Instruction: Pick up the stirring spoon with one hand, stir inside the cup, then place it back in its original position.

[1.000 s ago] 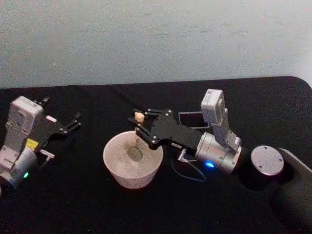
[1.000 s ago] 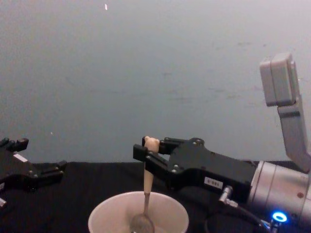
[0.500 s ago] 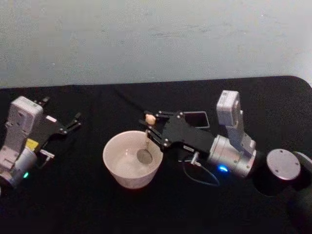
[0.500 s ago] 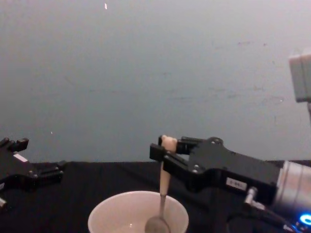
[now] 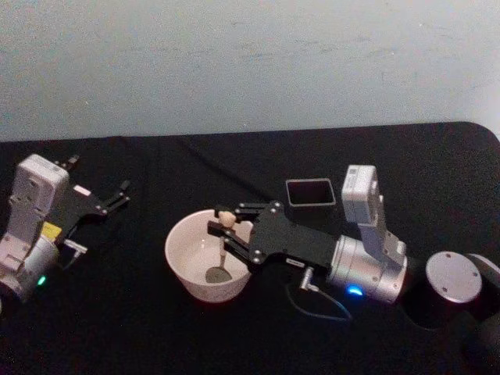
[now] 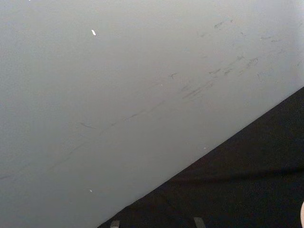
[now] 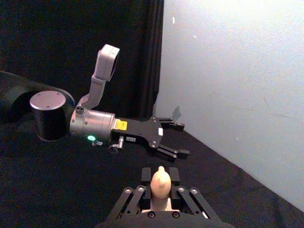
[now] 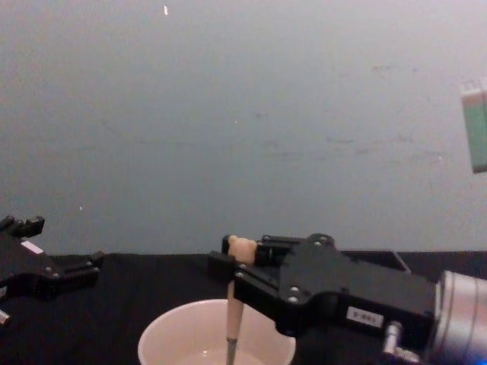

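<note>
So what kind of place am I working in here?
Probably a lab test bench, not a kitchen: black-draped table, bare pale wall behind, and just a cup, a small dark holder and the spoon in the right gripper.

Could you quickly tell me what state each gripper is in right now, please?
Left gripper: open, parked on the left.
Right gripper: closed on the stirring spoon, over the cup.

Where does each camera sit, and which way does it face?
Head: above, looking down on the table; left end effector parked, right end effector holding the stirring spoon in the cup.
Chest: low, facing the wall across the table; both end effectors.
Left wrist: faces wall and table edge.
Right wrist: behind its own fingers, facing the left arm.
Shared: head and chest both show spoon in cup.
</note>
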Controlling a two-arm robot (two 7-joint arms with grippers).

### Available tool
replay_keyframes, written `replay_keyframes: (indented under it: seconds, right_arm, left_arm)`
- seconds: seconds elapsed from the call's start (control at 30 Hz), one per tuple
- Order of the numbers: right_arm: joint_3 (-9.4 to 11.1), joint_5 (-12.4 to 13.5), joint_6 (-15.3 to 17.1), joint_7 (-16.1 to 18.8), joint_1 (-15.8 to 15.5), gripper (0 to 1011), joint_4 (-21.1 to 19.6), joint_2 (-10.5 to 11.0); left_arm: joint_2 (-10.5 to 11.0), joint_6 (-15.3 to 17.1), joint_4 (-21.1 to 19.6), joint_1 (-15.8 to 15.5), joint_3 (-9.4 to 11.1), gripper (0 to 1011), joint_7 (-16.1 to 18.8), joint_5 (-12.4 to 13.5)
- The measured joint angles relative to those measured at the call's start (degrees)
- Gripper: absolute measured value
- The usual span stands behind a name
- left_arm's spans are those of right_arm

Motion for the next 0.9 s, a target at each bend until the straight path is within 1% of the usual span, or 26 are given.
replay_keyframes:
  seconds: [0.23,0.33,0.5,0.7,0.9]
  right_arm:
    - [-0.7,-0.3,-0.4,-1.1,1.6,213,2.2,-2.1]
    - [-0.9,-1.0,-1.0,-2.1,3.0,213,4.7,-3.8]
    - [-0.8,-2.2,-1.8,-3.5,4.6,213,7.7,-5.3]
    - [0.1,-3.0,-2.3,-4.6,5.7,213,9.8,-6.1]
    - [0.9,-3.2,-2.3,-4.7,5.6,213,9.7,-5.9]
  left_arm:
    - [0.0,0.0,0.0,0.0,0.0,1001,0.0,0.0]
    - [0.0,0.0,0.0,0.0,0.0,1001,0.0,0.0]
    - [0.0,0.0,0.0,0.0,0.0,1001,0.0,0.0]
    - [0.0,0.0,0.0,0.0,0.0,1001,0.0,0.0]
    - [0.0,0.0,0.0,0.0,0.0,1001,0.0,0.0]
